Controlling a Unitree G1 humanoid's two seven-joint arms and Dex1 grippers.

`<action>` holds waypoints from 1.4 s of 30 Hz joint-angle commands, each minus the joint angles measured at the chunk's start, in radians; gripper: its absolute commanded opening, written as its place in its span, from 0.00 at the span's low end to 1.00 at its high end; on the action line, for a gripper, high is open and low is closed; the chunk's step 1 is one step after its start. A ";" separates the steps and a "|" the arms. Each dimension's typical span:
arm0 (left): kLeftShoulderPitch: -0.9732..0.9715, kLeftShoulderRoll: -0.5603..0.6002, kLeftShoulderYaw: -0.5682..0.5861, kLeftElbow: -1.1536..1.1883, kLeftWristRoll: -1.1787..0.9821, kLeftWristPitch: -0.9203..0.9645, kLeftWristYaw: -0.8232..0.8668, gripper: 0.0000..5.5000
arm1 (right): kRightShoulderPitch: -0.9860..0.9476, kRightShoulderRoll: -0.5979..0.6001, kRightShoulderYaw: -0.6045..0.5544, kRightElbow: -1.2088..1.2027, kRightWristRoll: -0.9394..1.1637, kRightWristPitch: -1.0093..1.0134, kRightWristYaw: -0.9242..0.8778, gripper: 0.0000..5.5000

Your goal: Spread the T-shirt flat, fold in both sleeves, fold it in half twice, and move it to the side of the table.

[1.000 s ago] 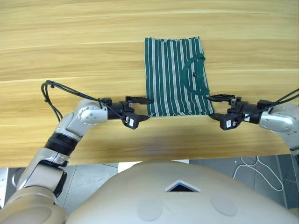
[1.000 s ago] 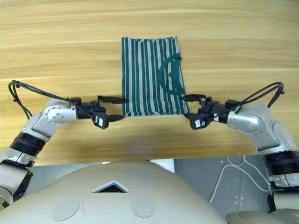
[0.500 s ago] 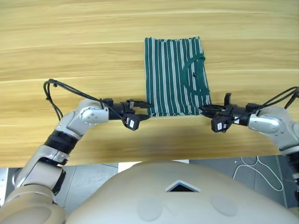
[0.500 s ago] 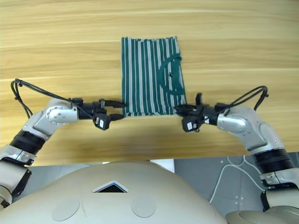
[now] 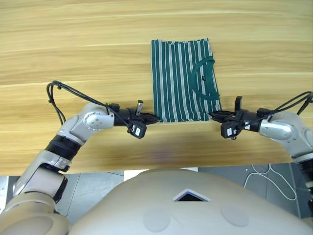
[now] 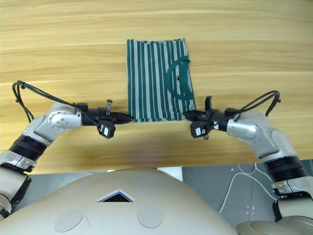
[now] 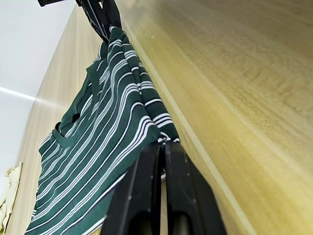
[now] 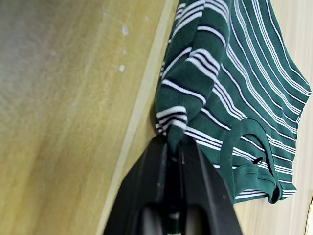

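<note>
The green T-shirt with white stripes lies on the wooden table as a folded rectangle, its collar toward the right. My left gripper is at the shirt's near left corner, shut on that corner of cloth. At the near right corner, my right gripper is shut on a bunched fold of the T-shirt. In the left wrist view the striped fabric stretches away toward the other gripper.
The table's near edge runs just behind both grippers. Past it lies grey floor with a white cable. Bare wood extends left, right and beyond the shirt.
Both grippers stood open beside the shirt's near corners a second ago. The right one moved in and shut on its corner first; the left one has since done the same.
</note>
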 commanded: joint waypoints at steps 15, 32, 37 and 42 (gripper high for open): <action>0.242 0.254 0.072 -0.269 -0.437 -0.027 -0.188 0.00 | 0.327 -0.179 -0.179 -0.308 0.276 -0.135 0.052 0.01; 0.040 -0.045 0.269 -0.018 -0.425 0.117 0.017 0.00 | -0.023 0.082 -0.191 -0.187 0.062 0.164 -0.081 0.01; -0.086 -0.149 0.303 0.114 -0.309 0.189 0.143 0.00 | -0.172 0.153 -0.139 -0.089 -0.098 0.232 -0.161 0.01; -0.184 -0.220 0.286 0.289 -0.175 0.221 0.241 0.00 | -0.277 0.211 -0.037 0.054 -0.253 0.243 -0.241 0.01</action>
